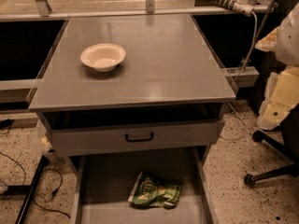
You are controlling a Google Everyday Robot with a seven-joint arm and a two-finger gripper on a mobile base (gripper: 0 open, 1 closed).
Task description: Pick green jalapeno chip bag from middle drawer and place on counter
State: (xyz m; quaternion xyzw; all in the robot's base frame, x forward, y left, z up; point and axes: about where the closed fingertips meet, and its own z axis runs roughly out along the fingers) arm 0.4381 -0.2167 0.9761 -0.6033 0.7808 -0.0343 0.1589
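Inside middle drawer [105, 174] — green jalapeno chip bag [155, 193] | counter [168, 64] — white bowl [103, 56] | gripper at right edge of view, open

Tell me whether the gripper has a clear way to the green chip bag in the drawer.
Probably yes. The green jalapeno chip bag lies uncovered on the floor of the pulled-out middle drawer, forward of the handled drawer above it. The gripper is in view at the right edge, open, but its starting height relative to the counter is unknown.

Green bag [155, 193], grey drawer [107, 178], grey counter [159, 69], white bowl [103, 56]
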